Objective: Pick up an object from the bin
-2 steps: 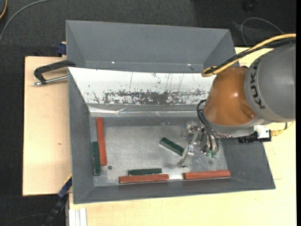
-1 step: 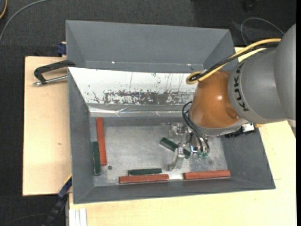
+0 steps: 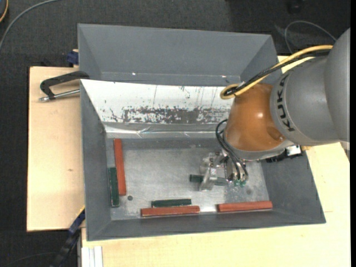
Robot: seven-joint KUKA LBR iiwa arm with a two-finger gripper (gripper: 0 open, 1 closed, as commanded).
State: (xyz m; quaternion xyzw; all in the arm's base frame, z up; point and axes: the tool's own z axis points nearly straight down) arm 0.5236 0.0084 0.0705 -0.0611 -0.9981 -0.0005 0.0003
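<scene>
While the grey metal bin point(image 3: 94, 160) lay below it, the grey arm point(image 3: 311, 104) with its orange wrist cover point(image 3: 253, 121) reached down to the floor. Its gripper point(image 3: 214, 174) hung low there; I could not tell whether it was open or closed, or gripping anything. A long red-brown bar point(image 3: 245, 206) lay near the gripper, on the near-wall side. A second red-brown bar point(image 3: 169, 210) touched a dark green bar point(image 3: 171, 203) further left. A third red-brown bar point(image 3: 119, 166) and a second green bar point(image 3: 113, 185) lay side by side, far left. A small dark block point(image 3: 196, 178) sat just left of the gripper.
</scene>
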